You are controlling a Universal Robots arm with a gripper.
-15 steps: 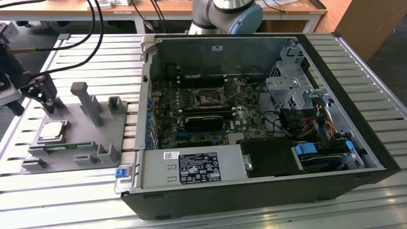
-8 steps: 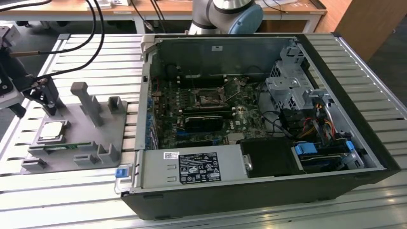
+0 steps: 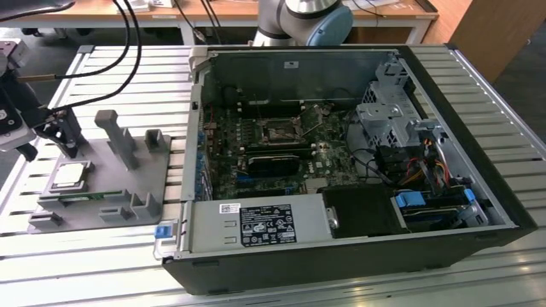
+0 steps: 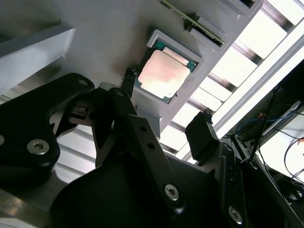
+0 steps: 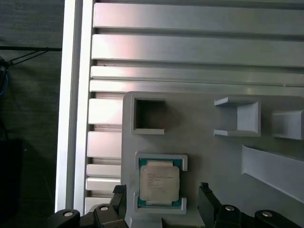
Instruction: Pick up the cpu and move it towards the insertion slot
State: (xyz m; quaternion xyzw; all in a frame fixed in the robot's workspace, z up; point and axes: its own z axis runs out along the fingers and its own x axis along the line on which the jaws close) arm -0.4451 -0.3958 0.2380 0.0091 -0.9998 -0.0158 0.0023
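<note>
Our black hand (image 5: 162,191) hangs open, empty, with the small silver-topped square cpu (image 5: 159,184) below its fingertips (image 5: 205,194) at the gray plastic tray's (image 5: 209,166) edge.

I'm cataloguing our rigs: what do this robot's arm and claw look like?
The arm is a rounded silver-grey tube with a light blue joint cap. The claw is matte black, built of angular linked finger plates fastened with silver screws.
</note>
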